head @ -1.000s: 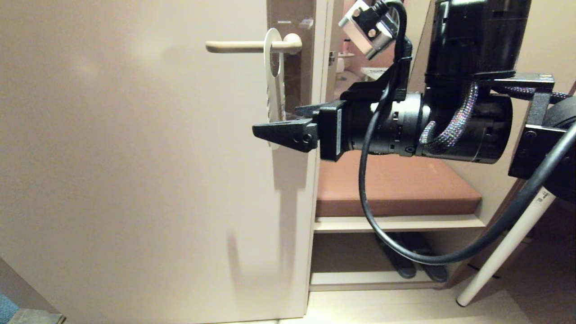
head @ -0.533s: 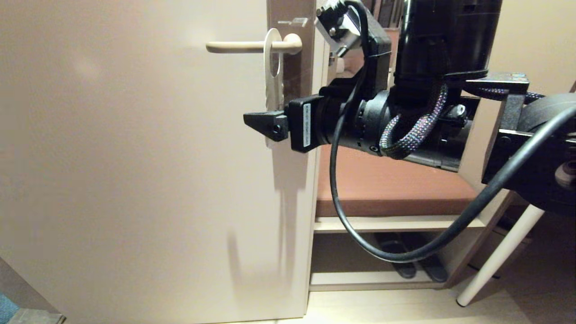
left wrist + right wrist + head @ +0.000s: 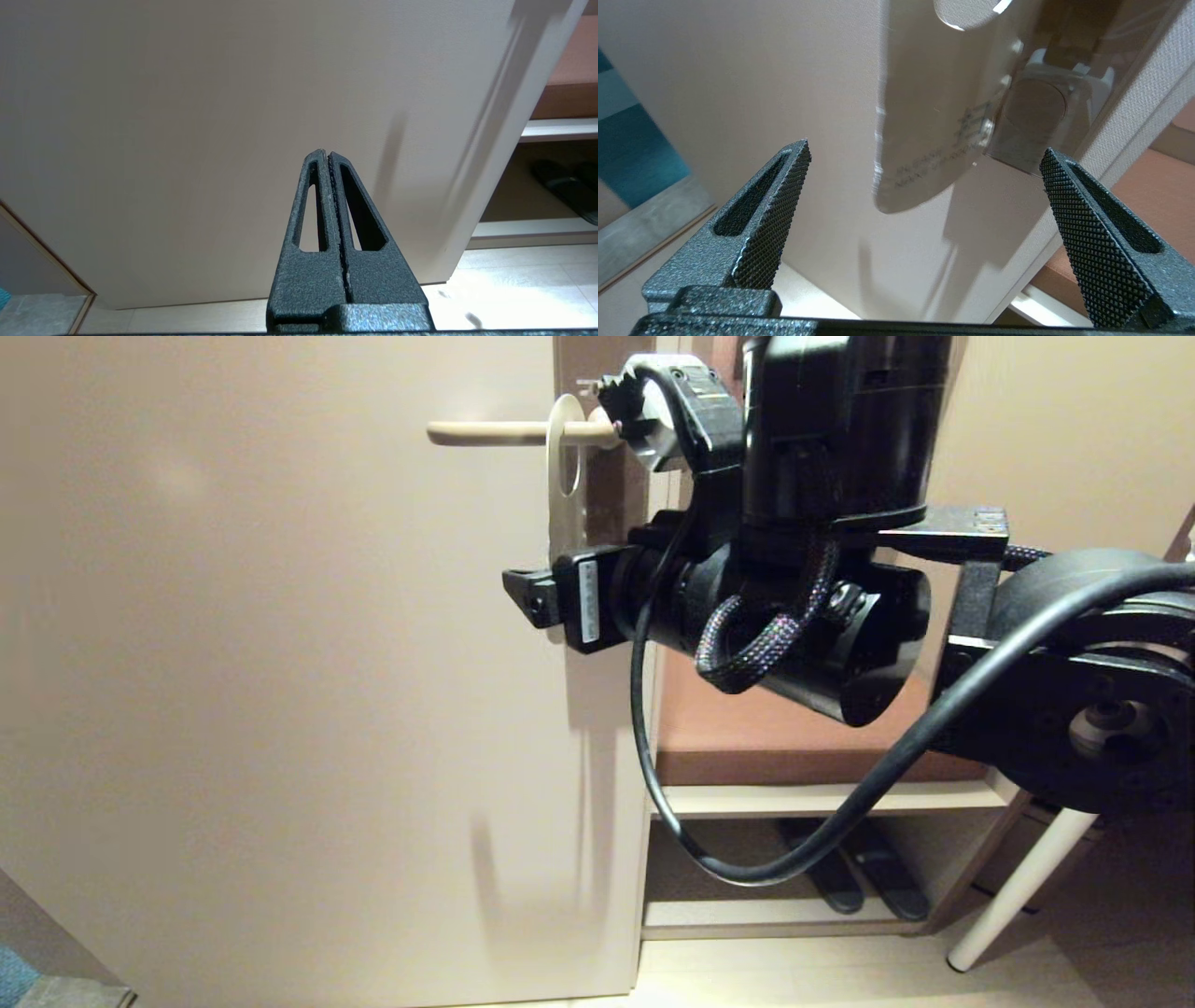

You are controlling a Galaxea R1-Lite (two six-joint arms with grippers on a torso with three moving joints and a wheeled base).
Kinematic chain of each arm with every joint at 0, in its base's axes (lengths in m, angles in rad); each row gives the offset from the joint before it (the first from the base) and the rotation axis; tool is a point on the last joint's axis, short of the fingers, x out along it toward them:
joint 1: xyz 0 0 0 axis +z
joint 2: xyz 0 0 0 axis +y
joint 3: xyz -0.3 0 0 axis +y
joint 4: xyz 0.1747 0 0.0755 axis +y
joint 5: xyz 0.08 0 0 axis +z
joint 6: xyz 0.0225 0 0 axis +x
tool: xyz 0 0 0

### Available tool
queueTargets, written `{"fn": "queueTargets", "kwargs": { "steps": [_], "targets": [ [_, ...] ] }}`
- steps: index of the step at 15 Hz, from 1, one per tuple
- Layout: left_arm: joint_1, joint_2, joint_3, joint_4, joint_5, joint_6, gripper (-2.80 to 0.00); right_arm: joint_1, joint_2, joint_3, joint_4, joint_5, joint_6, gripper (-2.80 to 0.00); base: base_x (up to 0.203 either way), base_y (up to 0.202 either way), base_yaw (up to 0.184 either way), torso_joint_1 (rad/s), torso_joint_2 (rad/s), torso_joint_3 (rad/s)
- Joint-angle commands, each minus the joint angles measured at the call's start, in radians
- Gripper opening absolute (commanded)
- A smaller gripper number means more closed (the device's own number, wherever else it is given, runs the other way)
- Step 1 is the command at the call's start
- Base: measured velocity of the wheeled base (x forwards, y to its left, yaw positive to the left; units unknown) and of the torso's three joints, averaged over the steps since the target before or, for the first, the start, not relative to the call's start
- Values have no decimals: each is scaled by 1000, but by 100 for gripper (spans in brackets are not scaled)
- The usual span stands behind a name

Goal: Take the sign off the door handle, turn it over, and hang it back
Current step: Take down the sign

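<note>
I had the right gripper (image 3: 924,210) nearest me, its jaws spread wide and empty, reaching toward the lower end of the sign (image 3: 566,476). The sign hung on the door handle (image 3: 485,431), its white side toward my wrist camera, lying against the door (image 3: 280,663). The left gripper (image 3: 329,196) sat low by the door, jaws pressed together. Beyond stood a shelf (image 3: 822,798) with slippers (image 3: 854,877).

The right gripper (image 3: 924,186) stands with jaws wide apart and free room between them just before the lower end of the sign (image 3: 924,140), which hangs off the door handle (image 3: 504,431) close against the door (image 3: 280,663), with the backplate (image 3: 611,495) just beside it.
</note>
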Motion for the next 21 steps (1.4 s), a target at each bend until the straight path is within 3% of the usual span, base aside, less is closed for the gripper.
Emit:
{"fn": "queueTargets", "kwargs": {
  "steps": [1, 13, 21],
  "targets": [
    [0, 2, 0, -1, 0, 0, -280, 11, 22, -19, -2, -30, 0, 0, 0, 0, 0, 0, 0, 0],
    [0, 2, 0, -1, 1, 0, -280, 74, 122, -173, -10, -259, -16, 0, 0, 0, 0, 0, 0, 0],
    [0, 2, 0, 0, 0, 0, -280, 78, 168, -213, -31, -346, -16, 0, 0, 0, 0, 0, 0, 0]
  ]
}}
